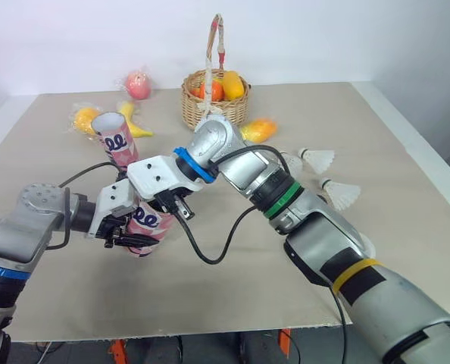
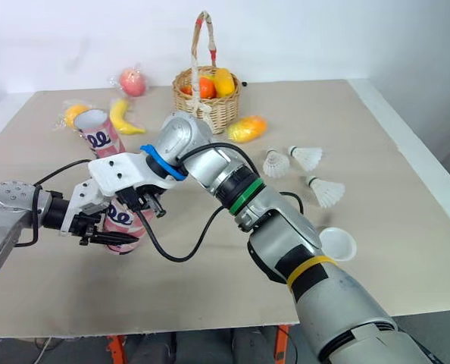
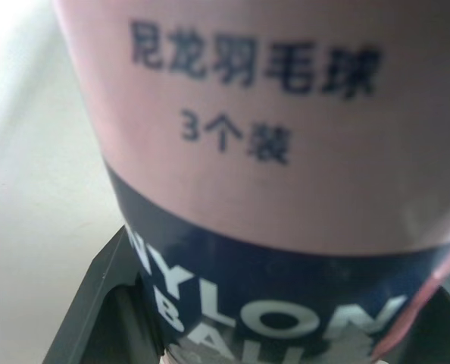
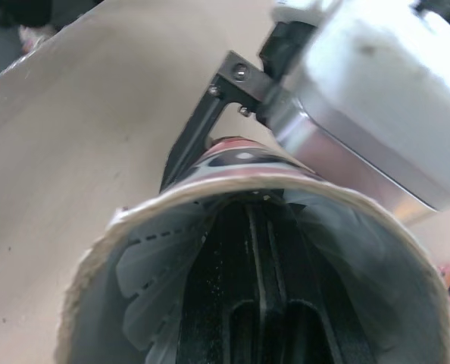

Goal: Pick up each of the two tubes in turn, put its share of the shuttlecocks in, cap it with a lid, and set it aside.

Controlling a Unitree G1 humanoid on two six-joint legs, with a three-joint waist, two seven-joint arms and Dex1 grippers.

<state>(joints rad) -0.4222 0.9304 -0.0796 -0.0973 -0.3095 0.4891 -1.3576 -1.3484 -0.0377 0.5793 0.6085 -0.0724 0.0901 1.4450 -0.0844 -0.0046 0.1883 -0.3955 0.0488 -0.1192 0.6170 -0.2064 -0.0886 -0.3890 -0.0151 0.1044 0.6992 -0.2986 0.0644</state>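
My left gripper (image 1: 136, 232) is shut on a pink tube (image 1: 151, 221), held tilted just above the table's near left part. The tube's pink and navy label (image 3: 248, 152) sits close between the left fingers (image 3: 96, 303). My right gripper (image 4: 259, 303) reaches into the tube's open mouth, fingers together, with the white skirt of a shuttlecock (image 4: 145, 299) around them. A second pink tube (image 1: 115, 137) stands upright and open behind the held one. Three shuttlecocks (image 2: 276, 163) (image 2: 307, 157) (image 2: 325, 191) lie to the right. A white lid (image 2: 337, 244) lies nearer the front.
A wicker basket (image 1: 214, 106) with fruit stands at the back centre. A mango (image 1: 259, 129), a banana (image 1: 134, 121), a peach (image 1: 138, 85) and a wrapped yellow fruit (image 1: 85, 119) lie around it. The table's front edge (image 1: 210, 326) is near.
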